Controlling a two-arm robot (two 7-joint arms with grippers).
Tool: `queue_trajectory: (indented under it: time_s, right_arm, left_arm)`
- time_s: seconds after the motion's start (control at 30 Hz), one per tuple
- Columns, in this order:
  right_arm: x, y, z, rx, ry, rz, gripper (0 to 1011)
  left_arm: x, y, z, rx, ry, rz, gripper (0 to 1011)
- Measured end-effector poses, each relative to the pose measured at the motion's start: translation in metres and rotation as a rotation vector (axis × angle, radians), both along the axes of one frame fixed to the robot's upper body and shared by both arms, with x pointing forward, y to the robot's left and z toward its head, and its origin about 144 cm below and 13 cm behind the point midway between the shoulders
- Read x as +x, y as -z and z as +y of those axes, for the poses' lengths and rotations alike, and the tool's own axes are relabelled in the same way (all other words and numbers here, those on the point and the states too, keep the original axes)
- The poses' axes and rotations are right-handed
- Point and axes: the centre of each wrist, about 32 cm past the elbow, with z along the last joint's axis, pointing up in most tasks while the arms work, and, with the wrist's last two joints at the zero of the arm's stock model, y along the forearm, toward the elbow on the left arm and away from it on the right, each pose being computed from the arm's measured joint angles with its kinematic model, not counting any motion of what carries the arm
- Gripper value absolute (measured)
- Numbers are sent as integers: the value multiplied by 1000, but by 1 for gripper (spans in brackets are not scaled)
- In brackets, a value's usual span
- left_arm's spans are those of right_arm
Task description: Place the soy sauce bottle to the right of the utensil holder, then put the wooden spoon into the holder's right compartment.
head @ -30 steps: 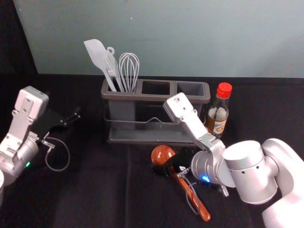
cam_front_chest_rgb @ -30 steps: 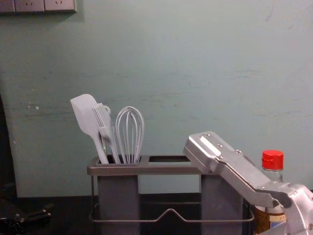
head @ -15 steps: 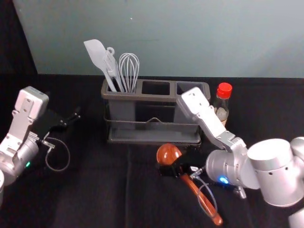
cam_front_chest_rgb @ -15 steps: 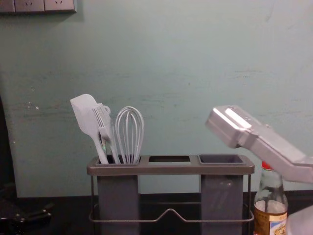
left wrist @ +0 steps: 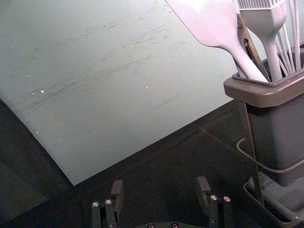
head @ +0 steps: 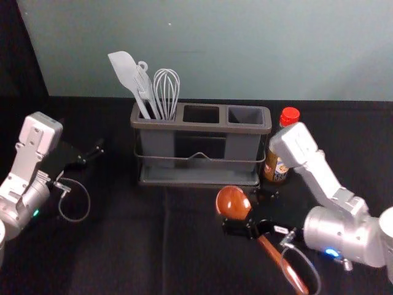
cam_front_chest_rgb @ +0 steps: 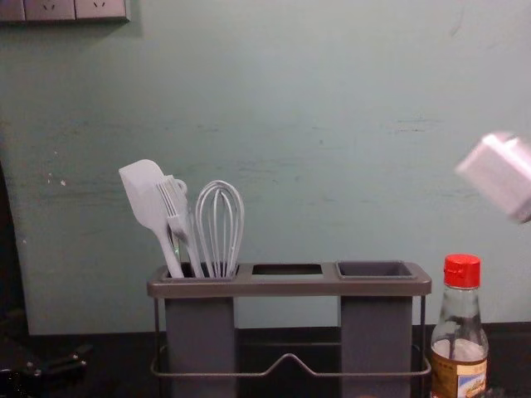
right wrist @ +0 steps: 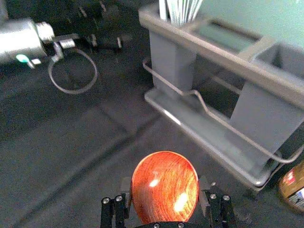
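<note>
Just in front of the utensil holder's (head: pixel 203 127) right half, grips the wooden spoon (head: pixel 232 203) near its bowl with the right gripper (head: pixel 248 212), with the handle slanting nearer. Off to the left, idles with the left gripper (head: pixel 83 134), its fingers wide apart. Just right of the holder, shows the soy sauce bottle (head: pixel 276 169) upright, with print on the label (cam_front_chest_rgb: pixel 472 385) too small to read. Beneath, has black cloth (head: pixel 123 246); behind, a scuffed grey-green wall (cam_front_chest_rgb: pixel 282 99) with sockets (cam_front_chest_rgb: pixel 51 9).
</note>
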Motion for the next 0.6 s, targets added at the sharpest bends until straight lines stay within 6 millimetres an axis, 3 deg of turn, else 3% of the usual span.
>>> queue_trajectory:
  time_s: [0.27,0.6]
  right_arm:
    - [-22,11,-22,128,-5,-203,837]
    - [-42,27,-19,179,64,-498,837]
  left_arm:
    - [0,0,0,0,0,0,1005]
    - [0,0,0,0,0,0,1005]
